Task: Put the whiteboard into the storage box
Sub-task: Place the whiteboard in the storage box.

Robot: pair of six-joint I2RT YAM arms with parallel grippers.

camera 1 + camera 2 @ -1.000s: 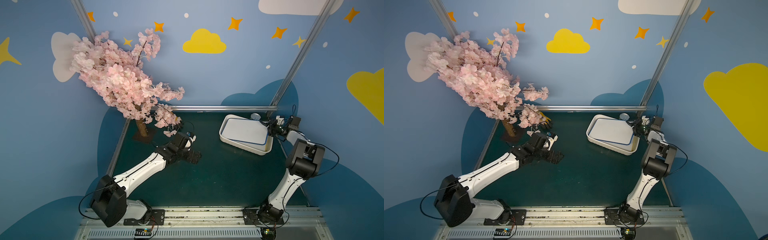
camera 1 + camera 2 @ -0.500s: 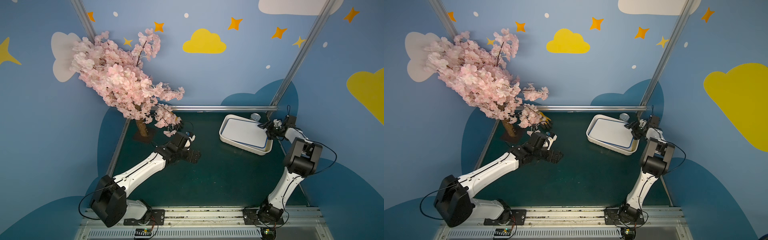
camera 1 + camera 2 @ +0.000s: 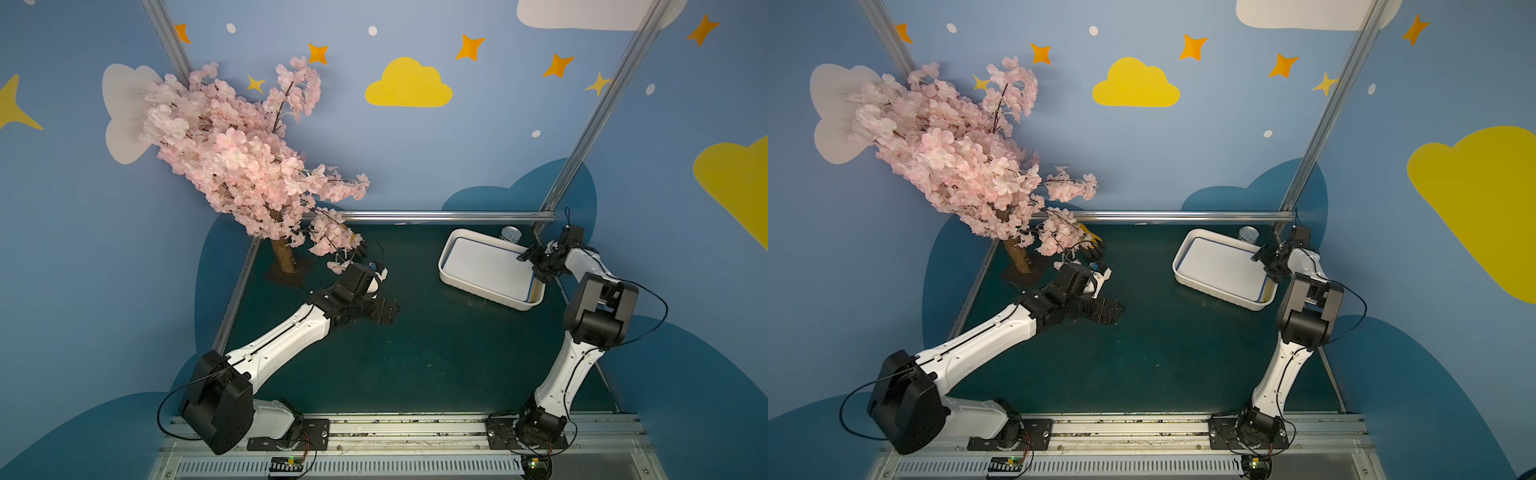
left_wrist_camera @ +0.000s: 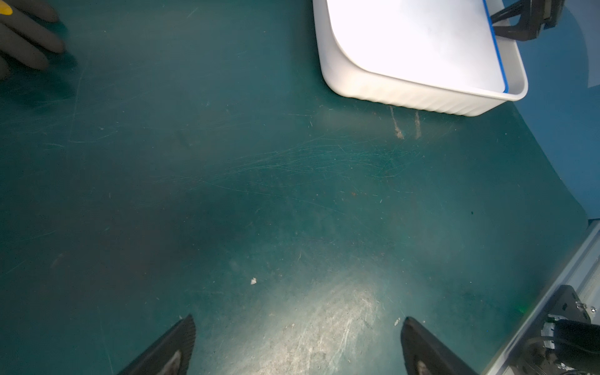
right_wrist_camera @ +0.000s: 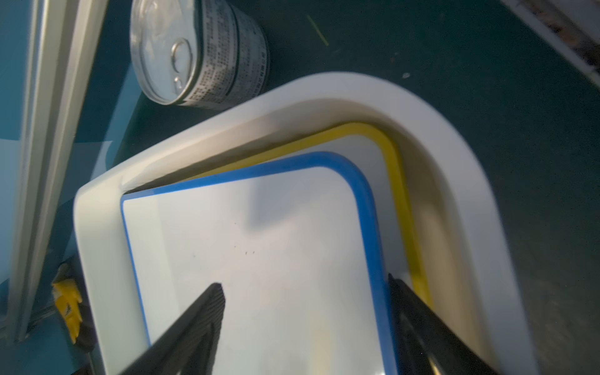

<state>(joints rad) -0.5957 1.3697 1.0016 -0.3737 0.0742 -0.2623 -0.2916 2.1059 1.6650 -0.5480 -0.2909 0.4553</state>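
Observation:
The storage box (image 3: 486,294) (image 3: 1221,291) (image 4: 406,94) (image 5: 422,107) sits at the back right of the green mat. Flat inside it lies the whiteboard (image 3: 486,264) (image 3: 1219,264) (image 4: 415,39) (image 5: 259,243), white with a blue rim, on top of a yellow-rimmed board (image 5: 397,181). My right gripper (image 3: 532,266) (image 3: 1265,266) (image 5: 305,285) hovers open over the box's right end. One finger is above the board's face and the other just outside its blue edge. My left gripper (image 3: 388,311) (image 3: 1115,311) (image 4: 297,321) is open over bare mat at mid-left.
A silver can (image 3: 511,235) (image 3: 1249,235) (image 5: 198,55) stands just behind the box, by the back rail (image 3: 436,216). A pink blossom tree (image 3: 241,166) fills the back left corner. Under its branches a dark gloved hand (image 3: 1090,245) (image 4: 26,39) rests on the mat.
The right gripper's jaws have spread wider and it has shifted slightly over the box's right end. The whiteboard now lies flat in the box. The left arm has barely moved.

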